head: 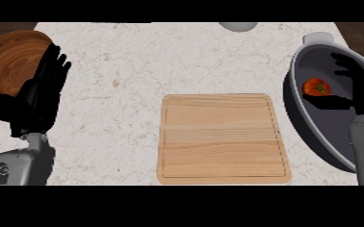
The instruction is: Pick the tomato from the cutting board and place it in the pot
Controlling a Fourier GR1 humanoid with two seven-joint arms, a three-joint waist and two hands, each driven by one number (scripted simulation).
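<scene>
Pale speckled stone counter (128,67) fills the scene, with a light rectangular wooden cutting board (222,139) lying bare at its centre. At 3 o'clock sits a dark grey oval metal pot (295,101), partly cut off by the edge. The small red tomato (316,86) is already inside the pot's rim, well apart from the board. The black right hand (350,69) hangs over the pot just beside the tomato, its grey forearm coming up from 4 o'clock. Dark hand and dark pot blend together, so I cannot tell whether it is clamped on the tomato or has let go.

I judge this to be the placing step, nearly finished. The next move calls for a clean release, if one is needed, then lifting the hand straight up clear of the rim without nudging the pot.

At 9 o'clock the black left hand (46,86) rests open, fingers upright, in front of a round brown wooden plate (18,53) at 10 o'clock.
</scene>
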